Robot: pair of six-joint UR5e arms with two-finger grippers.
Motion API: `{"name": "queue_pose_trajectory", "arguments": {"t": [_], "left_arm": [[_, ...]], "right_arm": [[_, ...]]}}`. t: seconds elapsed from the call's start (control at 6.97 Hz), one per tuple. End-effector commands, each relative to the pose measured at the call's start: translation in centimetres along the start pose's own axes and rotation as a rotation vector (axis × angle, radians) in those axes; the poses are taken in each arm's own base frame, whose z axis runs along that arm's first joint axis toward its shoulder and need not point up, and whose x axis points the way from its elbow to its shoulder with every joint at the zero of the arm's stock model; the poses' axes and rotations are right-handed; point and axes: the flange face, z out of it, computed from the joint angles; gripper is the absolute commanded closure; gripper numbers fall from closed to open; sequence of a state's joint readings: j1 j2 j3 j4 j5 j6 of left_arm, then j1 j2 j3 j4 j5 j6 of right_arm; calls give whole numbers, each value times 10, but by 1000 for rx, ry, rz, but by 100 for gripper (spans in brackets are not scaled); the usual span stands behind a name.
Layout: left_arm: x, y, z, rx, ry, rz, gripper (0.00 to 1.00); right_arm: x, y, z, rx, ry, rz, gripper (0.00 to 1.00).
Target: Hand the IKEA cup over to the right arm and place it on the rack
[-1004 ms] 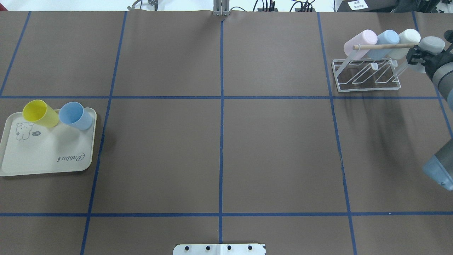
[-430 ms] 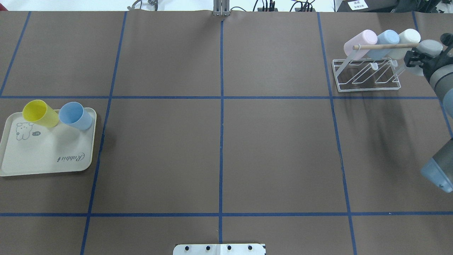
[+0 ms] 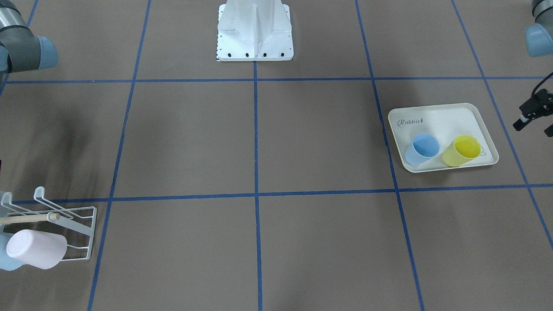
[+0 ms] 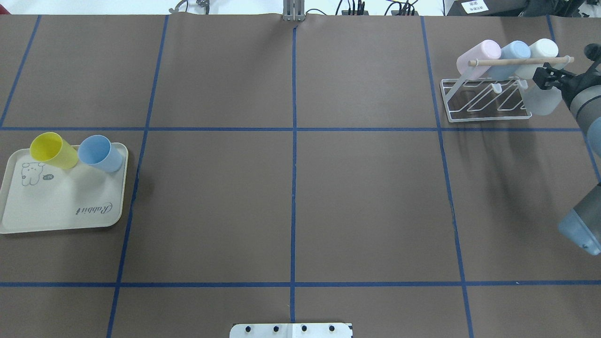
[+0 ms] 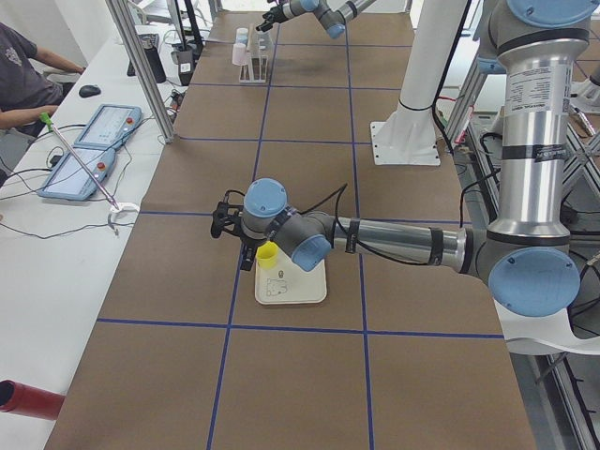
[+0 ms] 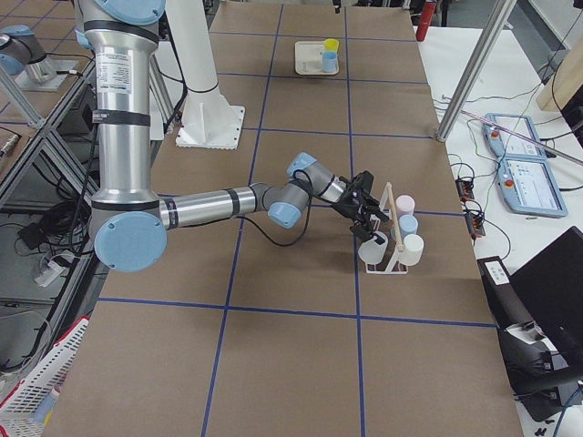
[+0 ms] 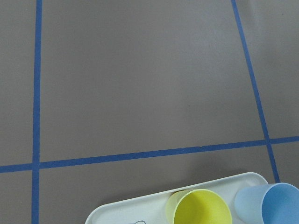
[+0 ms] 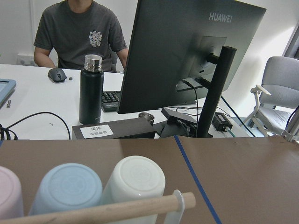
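The grey IKEA cup (image 4: pixel 543 101) (image 6: pixel 371 248) shows blurred at the right end of the white wire rack (image 4: pixel 483 115), below its wooden dowel (image 4: pixel 516 61). I cannot tell whether it hangs on a prong. My right gripper (image 4: pixel 544 77) hovers just above it, open and apart from it. Pink (image 4: pixel 479 55), blue (image 4: pixel 512 52) and white (image 4: pixel 540 50) cups hang on the rack. My left gripper (image 3: pixel 533 127) floats open and empty beside the cream tray (image 3: pixel 436 116), just beyond its outer edge.
On the tray stand a yellow cup (image 4: pixel 52 150) and a blue cup (image 4: pixel 99 153). The robot base (image 3: pixel 255 30) is mid-table. A person sits behind a monitor (image 8: pixel 187 56) and a black bottle (image 8: pixel 91 91) past the table's far edge.
The grey cup was up at the dowel's end in the right gripper. It has come out of the grip and dropped lower beside the rack. The left arm has not moved.
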State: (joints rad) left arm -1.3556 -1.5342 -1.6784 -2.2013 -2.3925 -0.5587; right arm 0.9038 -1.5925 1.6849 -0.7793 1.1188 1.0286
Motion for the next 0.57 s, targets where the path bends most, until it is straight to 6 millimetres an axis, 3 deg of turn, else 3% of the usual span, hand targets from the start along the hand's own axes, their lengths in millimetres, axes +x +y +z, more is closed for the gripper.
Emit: {"name": "queue_pose_trajectory", "arguments": {"t": [0.0, 0.43], "left_arm": [[0, 0, 1, -1, 1, -1, 0], [-3, 7, 0, -10, 3, -9, 0]], "right_arm": [[-4, -9, -8, 14, -18, 13, 1], [-24, -58, -67, 87, -135, 146, 1]]}}
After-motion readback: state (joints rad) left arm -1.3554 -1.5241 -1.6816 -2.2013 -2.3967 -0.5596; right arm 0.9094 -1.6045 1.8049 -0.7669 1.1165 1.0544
